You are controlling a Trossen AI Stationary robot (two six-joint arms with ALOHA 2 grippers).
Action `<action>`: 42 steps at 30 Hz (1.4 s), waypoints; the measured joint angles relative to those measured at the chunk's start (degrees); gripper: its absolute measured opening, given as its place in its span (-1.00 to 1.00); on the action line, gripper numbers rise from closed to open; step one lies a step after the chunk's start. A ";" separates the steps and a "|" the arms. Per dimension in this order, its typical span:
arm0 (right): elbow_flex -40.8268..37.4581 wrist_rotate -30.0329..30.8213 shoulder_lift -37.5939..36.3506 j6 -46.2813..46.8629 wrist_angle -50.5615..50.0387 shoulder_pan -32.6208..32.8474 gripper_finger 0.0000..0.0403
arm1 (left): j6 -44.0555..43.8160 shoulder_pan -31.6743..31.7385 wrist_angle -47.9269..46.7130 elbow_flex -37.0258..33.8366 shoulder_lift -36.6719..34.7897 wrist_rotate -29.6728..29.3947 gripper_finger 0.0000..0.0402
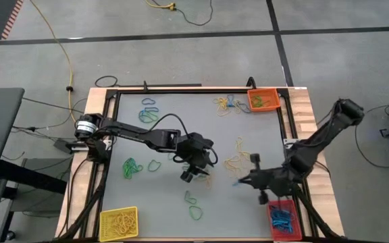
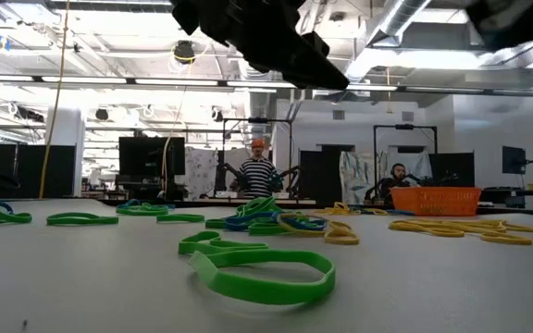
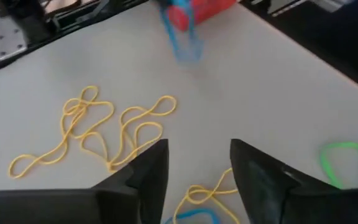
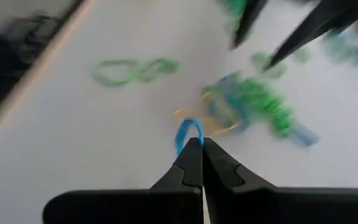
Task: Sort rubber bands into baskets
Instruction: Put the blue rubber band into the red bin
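Note:
Green (image 1: 132,167), yellow (image 1: 237,162) and blue rubber bands lie scattered on the grey table (image 1: 181,135). The yellow basket (image 1: 102,217) stands at the near left, the orange basket (image 1: 249,101) at the far right and the red basket (image 1: 271,219) at the near right. My left gripper (image 3: 197,155) hangs open over the table's middle, above a yellow band (image 3: 207,190). My right gripper (image 4: 197,146), to the left of the red basket, is shut on a blue rubber band (image 4: 190,132). My right gripper pinches one end of the blue band's loop (image 4: 191,142) between the very tips of its two fingers. The rest of the loop sticks out past the tips. The fingers slant down, coming from the table's right side.
Green bands (image 2: 262,268) lie near the table's front edge, and a mixed heap of green, blue and yellow bands (image 4: 253,102) lies ahead of my right gripper. A tangle of yellow bands (image 3: 92,134) lies ahead of the left one. The table has a raised frame all round.

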 joint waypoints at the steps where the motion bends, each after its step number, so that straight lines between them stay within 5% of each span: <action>1: 0.00 -1.79 -1.00 3.36 -1.74 1.00 -0.89 | 0.07 0.06 -0.30 0.00 0.00 -0.62 -0.15; 14: 0.00 -21.25 -1.31 41.88 -12.50 13.28 -0.89 | 0.01 0.96 -5.50 0.00 0.00 -4.62 -0.10; 25: 0.00 -22.39 0.02 66.38 -15.78 24.36 -0.89 | 0.51 3.67 -11.52 0.00 0.00 -8.91 -0.10; 42: 0.00 -29.96 5.20 79.44 -15.70 27.06 -0.77 | -0.02 8.66 -10.14 -5.85 0.00 -7.40 -0.10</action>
